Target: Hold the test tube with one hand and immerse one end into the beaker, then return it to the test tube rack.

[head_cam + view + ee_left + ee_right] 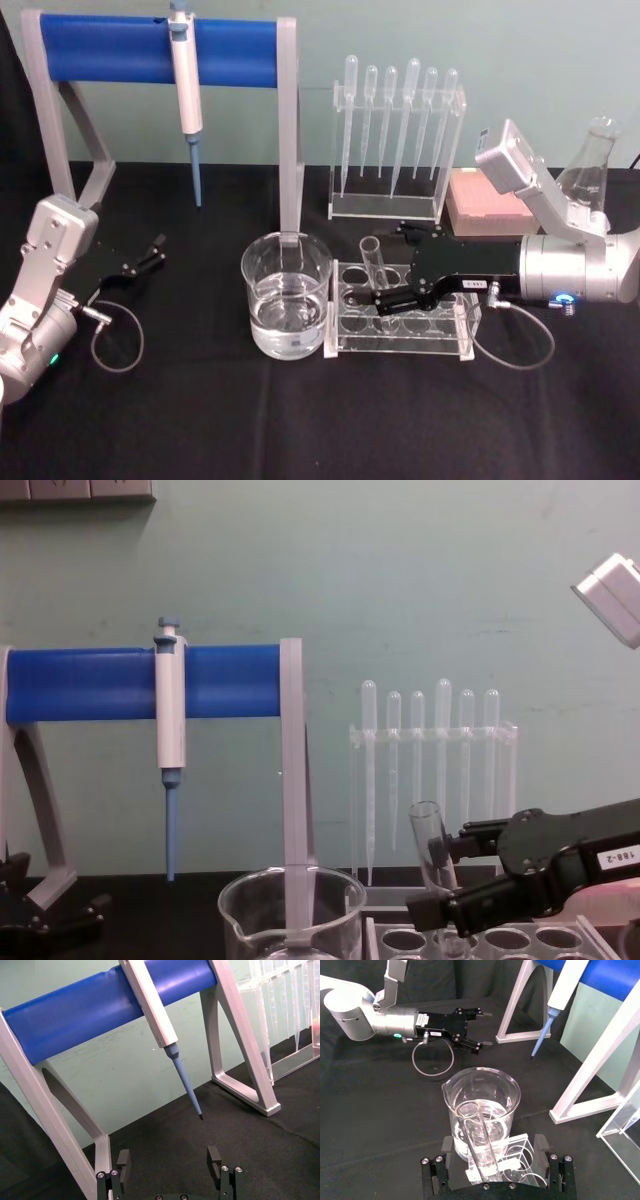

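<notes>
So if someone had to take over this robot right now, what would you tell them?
Right gripper: open, fingers either side of the test tube, not clamped.
Left gripper: open, idle at the far left near the pipettor stand.
Test tube: leaning in the test tube rack, beside the beaker of clear liquid.
Done: nothing visible proves a dip.
To do: if undipped, grip, lift, dip one end in the beaker, return it to the rack.

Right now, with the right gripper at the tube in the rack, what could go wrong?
The test tube leans in the rack, between the open fingers of the right gripper; closing off-centre could tip or crack it. The beaker of water stands right beside the rack, so a sideways lift could knock its rim. The left gripper is parked apart.
</notes>
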### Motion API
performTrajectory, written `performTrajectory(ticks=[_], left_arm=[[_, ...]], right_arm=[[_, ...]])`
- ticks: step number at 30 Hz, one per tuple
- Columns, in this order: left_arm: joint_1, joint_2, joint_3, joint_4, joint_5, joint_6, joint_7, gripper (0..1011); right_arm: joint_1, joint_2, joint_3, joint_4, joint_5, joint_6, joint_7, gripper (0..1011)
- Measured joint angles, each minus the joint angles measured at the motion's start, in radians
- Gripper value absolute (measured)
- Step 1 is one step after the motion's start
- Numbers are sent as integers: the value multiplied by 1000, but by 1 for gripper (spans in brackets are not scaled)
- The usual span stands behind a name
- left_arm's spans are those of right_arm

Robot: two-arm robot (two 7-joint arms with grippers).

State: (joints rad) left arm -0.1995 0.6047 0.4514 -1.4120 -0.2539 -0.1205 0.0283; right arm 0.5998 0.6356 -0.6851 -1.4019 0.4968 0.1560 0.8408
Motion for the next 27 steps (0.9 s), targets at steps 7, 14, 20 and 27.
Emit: performTrajectory(ticks=[7,14,20,27], left_arm=[[0,0,0,0,0,0,0,1000],[0,0,0,0,0,0,0,1000],[0,0,0,0,0,0,0,1000],[0,0,0,0,0,0,0,1000]], right_arm=[[-2,1,2,-1,1,0,0,1004],[-3,1,4,-1,3,0,0,863],[-4,2,4,-2,4,0,-1,682],[-4,2,5,-2,5,1,-1,449]])
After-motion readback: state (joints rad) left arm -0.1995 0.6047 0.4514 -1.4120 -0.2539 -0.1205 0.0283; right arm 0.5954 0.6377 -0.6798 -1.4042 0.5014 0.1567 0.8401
